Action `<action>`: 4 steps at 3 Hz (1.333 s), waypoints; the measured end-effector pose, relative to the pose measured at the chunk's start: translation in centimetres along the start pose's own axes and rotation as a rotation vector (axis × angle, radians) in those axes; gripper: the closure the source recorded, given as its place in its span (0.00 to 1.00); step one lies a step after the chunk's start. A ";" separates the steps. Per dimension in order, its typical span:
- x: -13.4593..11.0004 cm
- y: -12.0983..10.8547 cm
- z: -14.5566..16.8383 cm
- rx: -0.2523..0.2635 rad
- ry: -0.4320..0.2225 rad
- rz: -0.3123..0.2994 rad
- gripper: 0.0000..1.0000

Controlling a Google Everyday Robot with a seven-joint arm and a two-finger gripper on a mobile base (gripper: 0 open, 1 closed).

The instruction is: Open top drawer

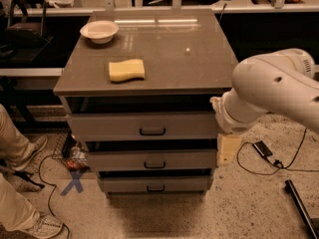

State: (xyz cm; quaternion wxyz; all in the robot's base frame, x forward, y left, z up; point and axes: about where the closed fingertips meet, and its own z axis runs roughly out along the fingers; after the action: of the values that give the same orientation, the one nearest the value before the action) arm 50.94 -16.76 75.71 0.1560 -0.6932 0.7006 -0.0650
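Gripper (228,149) just right of, slightly below top drawer (144,126); grip state unclear

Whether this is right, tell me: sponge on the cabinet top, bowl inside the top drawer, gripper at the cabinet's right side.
Not the bowl: the camera view shows it on the cabinet top too. The sponge and gripper are as stated.
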 end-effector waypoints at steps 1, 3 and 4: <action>-0.2 -0.9 3.5 0.000 0.020 -0.064 0.00; -0.8 -3.3 9.2 -0.051 -0.003 -0.109 0.00; -1.6 -4.8 12.4 -0.096 -0.021 -0.120 0.00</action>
State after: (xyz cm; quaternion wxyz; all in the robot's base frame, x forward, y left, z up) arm 59.29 -13.72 65.68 0.1257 -0.7415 0.6583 -0.0331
